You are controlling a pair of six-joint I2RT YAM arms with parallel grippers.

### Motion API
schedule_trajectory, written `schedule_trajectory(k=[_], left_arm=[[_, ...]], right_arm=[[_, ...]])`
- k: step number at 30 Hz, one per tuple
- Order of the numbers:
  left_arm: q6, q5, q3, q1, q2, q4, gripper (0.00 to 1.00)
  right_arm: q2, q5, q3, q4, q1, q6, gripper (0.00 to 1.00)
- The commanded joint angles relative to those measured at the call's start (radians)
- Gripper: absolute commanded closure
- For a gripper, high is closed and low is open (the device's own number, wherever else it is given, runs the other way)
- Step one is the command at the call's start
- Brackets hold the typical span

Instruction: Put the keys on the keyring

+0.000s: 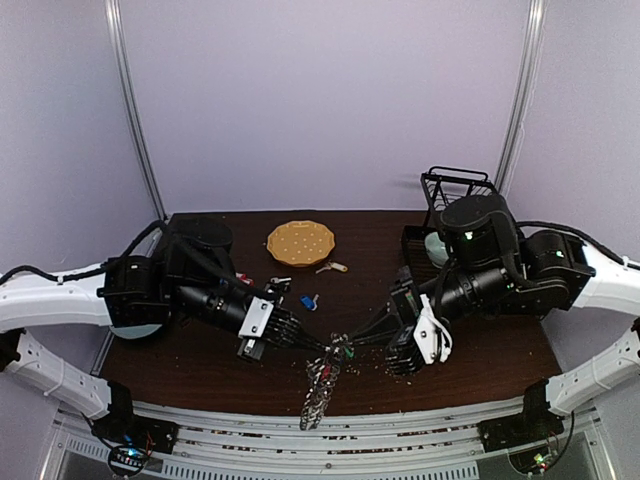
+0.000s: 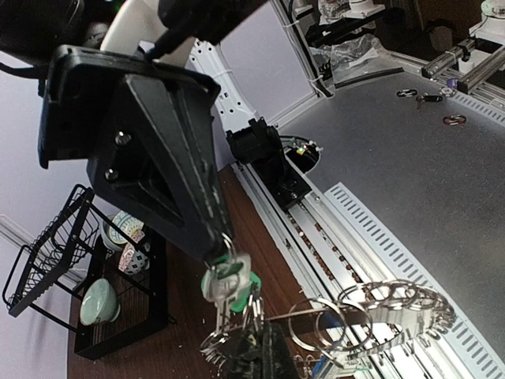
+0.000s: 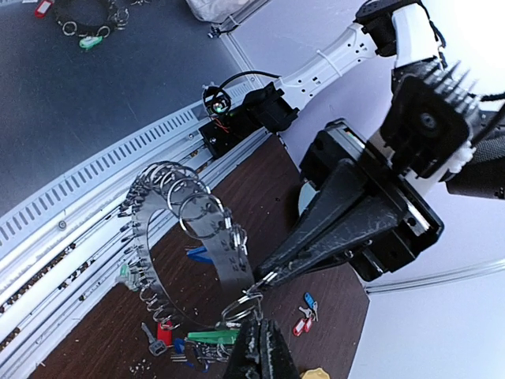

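The keyring point(image 1: 318, 392), a silver band fringed with small rings and keys, hangs over the table's near edge. It also shows in the right wrist view point(image 3: 170, 207) and in the left wrist view point(image 2: 387, 309). My left gripper point(image 1: 328, 347) is shut on the keyring's top end; its tips show in the right wrist view point(image 3: 278, 271). My right gripper point(image 1: 354, 347) meets it tip to tip and is shut on a green-tagged key point(image 2: 226, 278) with its small ring. Loose keys lie behind: blue point(image 1: 310, 300), red point(image 1: 245, 279), yellow point(image 1: 334, 267).
A yellow-orange round plate point(image 1: 300, 242) lies at the back middle. A black wire rack point(image 1: 452, 195) with bowls stands at the back right. Metal rails point(image 1: 330, 435) run along the table's near edge. Small crumbs dot the brown table point(image 1: 480, 350).
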Motion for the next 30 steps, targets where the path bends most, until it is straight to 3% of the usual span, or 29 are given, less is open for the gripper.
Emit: schedule_trajectory(k=[1,11,30], left_arm=[[0.023,0.058,0.064,-0.003,0.014,0.017,1.0],[-0.001,0.056,0.085,-0.008,0.036,0.017,1.0],[-0.071,0.052,0.142,-0.014,0.082,-0.006,1.0]], right_arm=[[0.004,0.03,0.003,-0.031,0.011,-0.11,1.0],[-0.032,0.036,-0.067,0.1,0.011,-0.103,1.0],[-0.032,-0.017,-0.057,0.053,0.031,-0.177,1.0]])
